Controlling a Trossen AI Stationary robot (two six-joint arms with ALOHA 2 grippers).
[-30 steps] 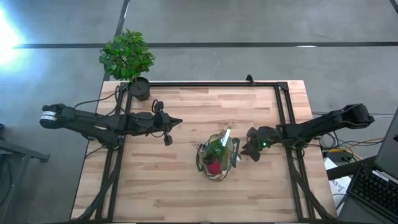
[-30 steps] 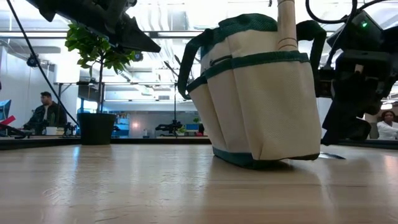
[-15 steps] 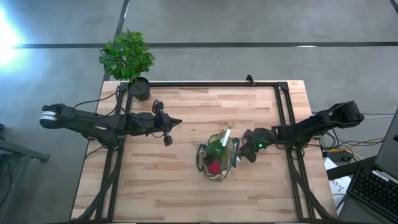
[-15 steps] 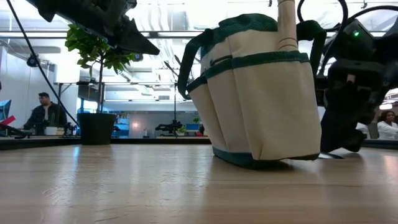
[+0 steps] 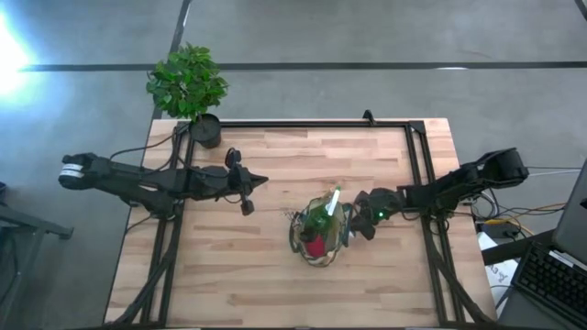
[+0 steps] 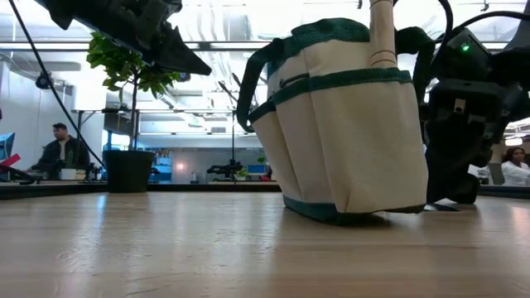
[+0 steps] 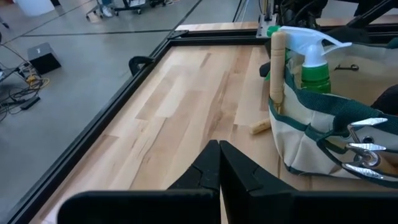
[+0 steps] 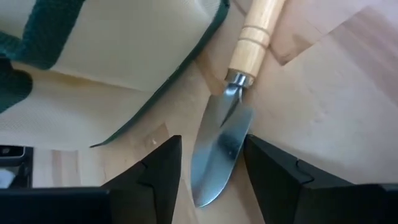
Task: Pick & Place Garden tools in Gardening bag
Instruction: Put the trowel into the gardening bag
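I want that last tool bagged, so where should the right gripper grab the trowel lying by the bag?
Probably the neck where blade meets wooden handle on the trowel. It lies flat beside the gardening bag, with the open right gripper straddling its blade, so coming straight down seems best.

On the table (image 5: 275,165), the gardening bag (image 5: 320,234) stands right of centre, nearer the front edge than the back. Inside it stand the spray bottle (image 7: 314,59), a wooden tool handle (image 7: 277,65) against the bag's wall, and the pruning shears (image 7: 360,146) at its rim. A trowel (image 8: 225,134) lies flat on the table just beside the bag's base, on its right side. My right gripper (image 8: 211,165) sits low over the trowel, one finger on either side of the blade. My left gripper (image 5: 249,188) hangs above the table, left of the bag and apart from it. The potted plant (image 5: 190,87) stands at the table's back-left corner.
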